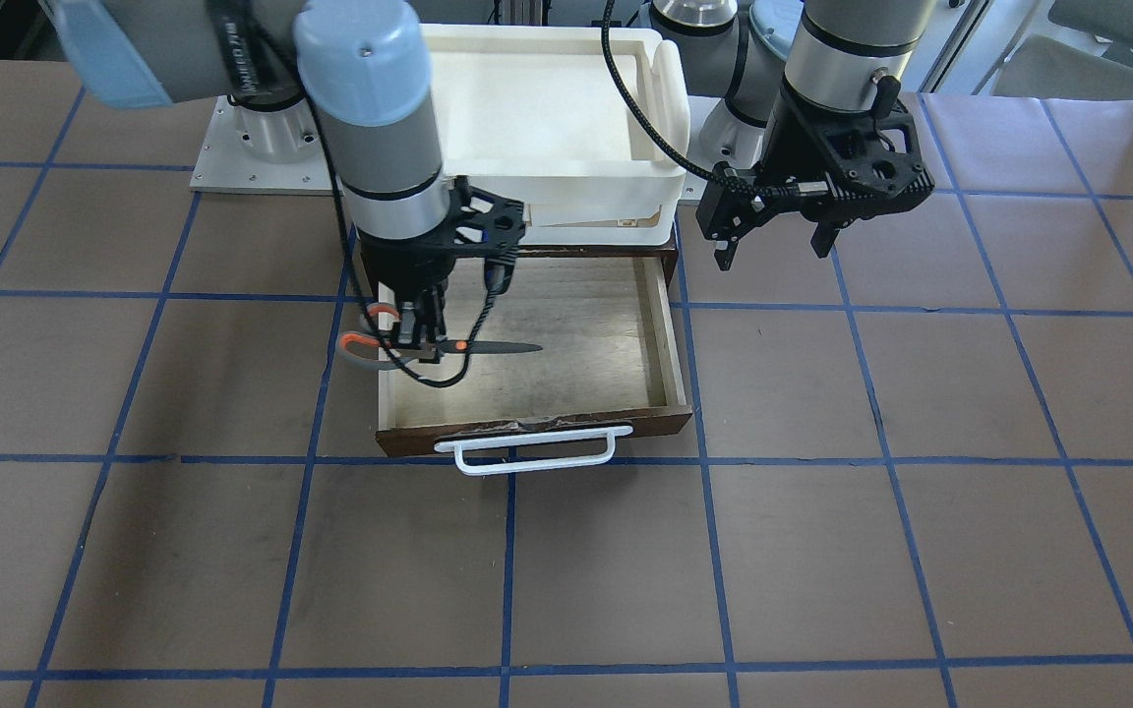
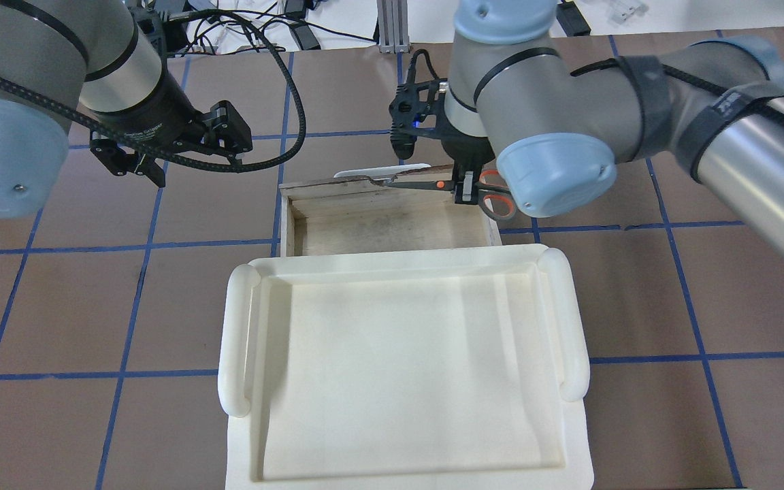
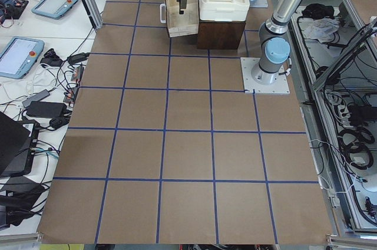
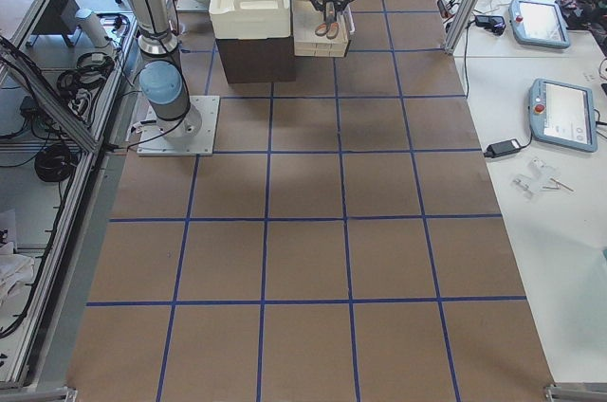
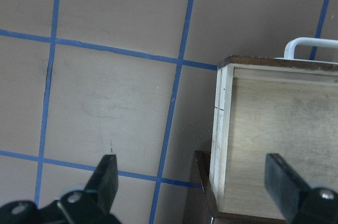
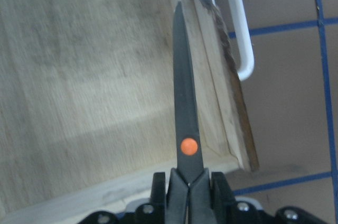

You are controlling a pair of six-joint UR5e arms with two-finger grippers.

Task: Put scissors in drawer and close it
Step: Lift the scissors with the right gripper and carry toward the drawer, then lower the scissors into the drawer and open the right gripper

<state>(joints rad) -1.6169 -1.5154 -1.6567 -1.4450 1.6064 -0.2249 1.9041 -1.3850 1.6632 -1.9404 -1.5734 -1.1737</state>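
The scissors (image 1: 488, 346) have grey handles lined orange, an orange pivot dot and dark blades. My right gripper (image 1: 426, 339) is shut on them just behind the pivot. It holds them level over the open drawer (image 1: 566, 324), blades pointing across it along the front wall and handles over the side wall. The right wrist view shows the blade (image 6: 185, 118) above the pale wooden floor (image 6: 79, 76). My left gripper (image 1: 773, 253) is open and empty, hovering beside the drawer's other side; its fingers (image 5: 108, 174) frame the drawer's corner (image 5: 224, 102).
A white plastic tray (image 2: 235, 333) sits on top of the dark cabinet behind the drawer. The drawer's white bar handle (image 1: 525, 454) sticks out in front. Brown table with blue grid lines (image 1: 704, 551) lies all around.
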